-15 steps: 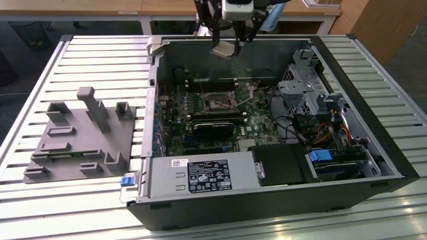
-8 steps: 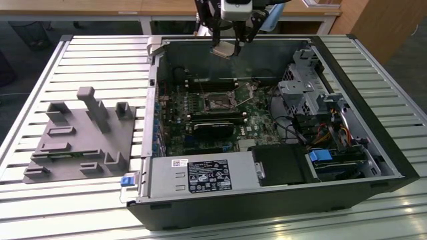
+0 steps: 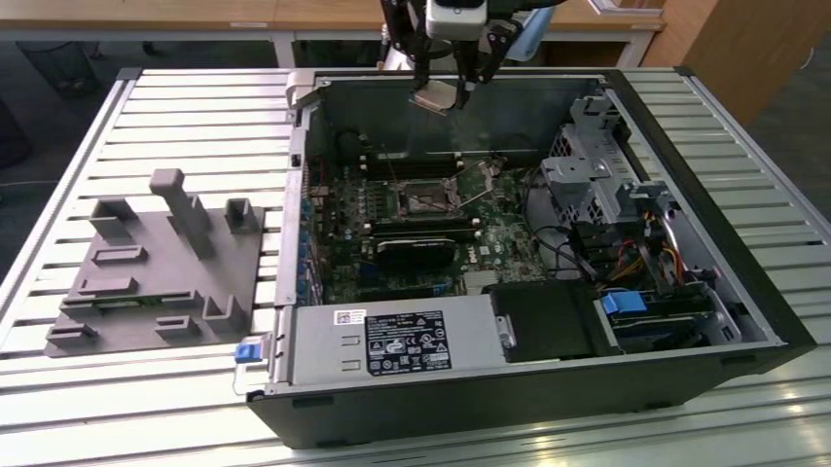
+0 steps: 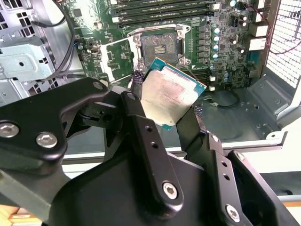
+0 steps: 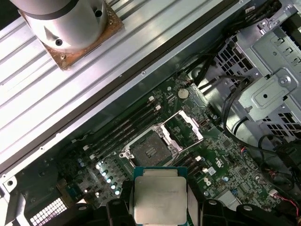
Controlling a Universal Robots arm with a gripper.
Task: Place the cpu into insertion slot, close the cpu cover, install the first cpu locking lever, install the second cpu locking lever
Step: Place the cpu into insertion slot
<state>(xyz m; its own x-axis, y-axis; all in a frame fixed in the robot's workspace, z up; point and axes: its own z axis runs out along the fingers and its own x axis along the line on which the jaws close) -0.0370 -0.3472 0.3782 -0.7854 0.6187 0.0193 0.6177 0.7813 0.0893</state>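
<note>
My gripper hangs over the far end of the open computer case, shut on the cpu. Both wrist views show the cpu's silvery top pinched at its edges between two black fingers, tilted and well above the green board. The insertion slot lies open with its dark centre bare. The cpu cover is swung up and stands beside the slot. Thin wire levers stick up next to it.
The case lies on a slatted metal table. Inside it are a grey power supply, a black heatsink block, memory slots, drive cages and loose cables. A grey fixture block lies at the exterior view's left.
</note>
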